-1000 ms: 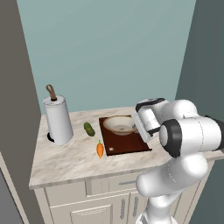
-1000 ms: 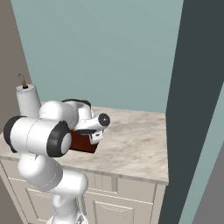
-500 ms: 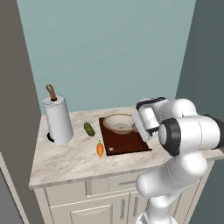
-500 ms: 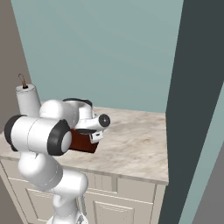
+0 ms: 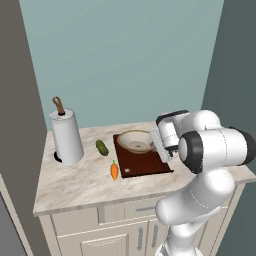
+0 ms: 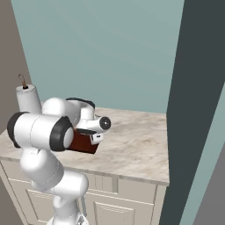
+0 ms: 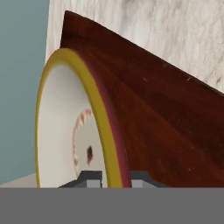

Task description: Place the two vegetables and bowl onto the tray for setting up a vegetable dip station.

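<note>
The two-finger gripper (image 7: 113, 176) pinches the rim of the wide tan-beige bowl (image 5: 135, 141), which sits on the dark reddish-brown rectangular tray (image 5: 145, 161)'s far end. Releasing unevenly could tip the bowl; the orange carrot (image 5: 114, 170) and green cucumber (image 5: 102, 147) lie left of the tray.

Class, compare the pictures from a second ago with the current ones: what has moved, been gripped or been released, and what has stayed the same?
The arm has shifted a little, and the bowl very slightly with it. The fingers still pinch the rim of the bowl, which still sits on the tray. The carrot and cucumber lie where they were on the counter, off the tray, beside the paper towel roll.
</note>
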You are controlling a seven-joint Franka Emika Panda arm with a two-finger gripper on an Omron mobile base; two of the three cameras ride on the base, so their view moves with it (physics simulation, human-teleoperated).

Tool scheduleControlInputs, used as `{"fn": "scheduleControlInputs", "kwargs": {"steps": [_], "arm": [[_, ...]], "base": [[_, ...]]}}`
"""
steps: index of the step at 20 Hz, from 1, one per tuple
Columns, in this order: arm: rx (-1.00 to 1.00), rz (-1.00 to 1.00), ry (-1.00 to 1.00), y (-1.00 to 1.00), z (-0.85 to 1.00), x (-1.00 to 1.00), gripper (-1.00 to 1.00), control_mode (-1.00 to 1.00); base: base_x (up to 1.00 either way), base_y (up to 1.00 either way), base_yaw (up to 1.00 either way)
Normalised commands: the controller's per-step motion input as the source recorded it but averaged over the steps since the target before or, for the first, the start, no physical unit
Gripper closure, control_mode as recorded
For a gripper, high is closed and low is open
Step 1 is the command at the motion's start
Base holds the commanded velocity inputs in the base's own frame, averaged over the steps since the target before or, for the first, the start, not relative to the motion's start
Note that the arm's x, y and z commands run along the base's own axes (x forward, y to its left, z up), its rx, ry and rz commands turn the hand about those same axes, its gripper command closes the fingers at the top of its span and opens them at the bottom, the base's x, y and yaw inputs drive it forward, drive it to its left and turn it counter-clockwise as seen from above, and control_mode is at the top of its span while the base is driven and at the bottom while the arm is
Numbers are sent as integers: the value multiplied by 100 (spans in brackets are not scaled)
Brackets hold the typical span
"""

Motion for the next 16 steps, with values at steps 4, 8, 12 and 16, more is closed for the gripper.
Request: {"fn": "scheduleControlInputs", "kwargs": {"steps": [4, 8, 12, 16], "arm": [[0, 0, 0, 0, -8, 11, 100, -100], [0, 0, 0, 0, -5, 9, 100, -100], [0, 0, 0, 0, -3, 8, 100, -100], [0, 0, 0, 0, -3, 7, 100, -100]], "base": [[0, 0, 0], [0, 0, 0], [0, 0, 0], [0, 0, 0]]}}
